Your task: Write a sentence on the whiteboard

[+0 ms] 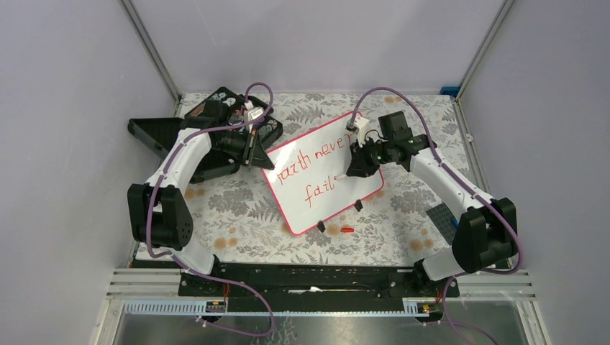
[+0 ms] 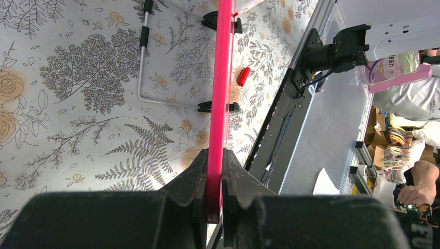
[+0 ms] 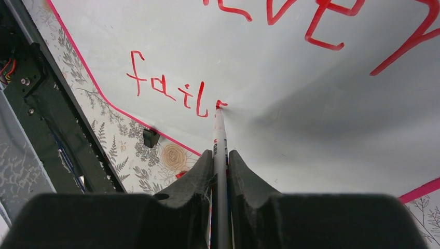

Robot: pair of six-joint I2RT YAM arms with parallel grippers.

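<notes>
Flowered worktop [image 1: 237,208], whiteboard [image 1: 293,201] propped tilted at its middle, left arm [image 1: 180,159] bent inward, jaws pinching the board's pink edge, right arm [image 1: 446,178] reaching left, jaws pinching a marker [image 3: 220,135], tip touching the board beside red "never fail"

Black two-finger left tool [image 2: 215,158] clamps pink-rimmed flat whiteboard [image 2: 223,78], seen edge-on. Two black plastic clip feet [image 2: 218,107] sit on its rim. Small red plastic cap [image 2: 243,75] lies on floral-patterned bench [image 2: 78,104] nearby.

one whiteboard [image 1: 338,195], one marker [image 3: 220,136], one cap [image 1: 347,229]
</notes>
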